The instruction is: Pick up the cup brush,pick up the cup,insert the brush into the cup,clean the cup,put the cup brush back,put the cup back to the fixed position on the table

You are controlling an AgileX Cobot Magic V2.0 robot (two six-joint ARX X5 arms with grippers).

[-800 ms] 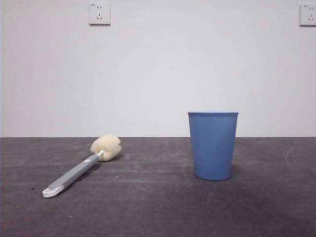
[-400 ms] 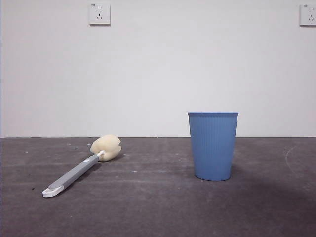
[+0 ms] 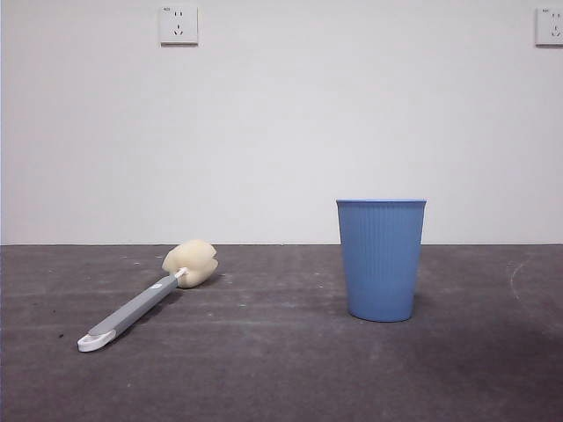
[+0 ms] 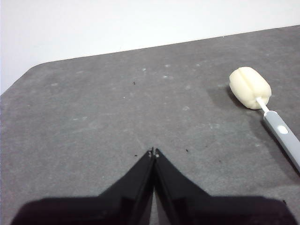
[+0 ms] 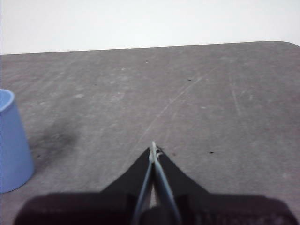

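Change from earlier: the blue ribbed plastic cup [image 3: 381,260] and the long grey-handled cup brush [image 3: 146,296] sit a hair further right in the front view than half a second ago; otherwise nothing on the table has moved, and no arm shows in that view.
Cup brush: lies flat on the dark grey, scuffed matte table [image 3: 281,378], left of centre; rounded cream-yellow sponge head toward the wall, slim grey handle running toward the camera, white looped tip nearest.
Cup: stands upright, right of centre, well apart from the brush; fine vertical ribs, smooth rim band, tapering to the base.
Left gripper [image 4: 153,151]: black jaws pressed together at the tips, holding nothing; above bare table, the sponge head off to one side.
Right gripper [image 5: 153,146]: jaws closed tip to tip, empty; the cup at the edge of its wrist view.
Wall: white, two sockets [image 3: 179,25] high up.
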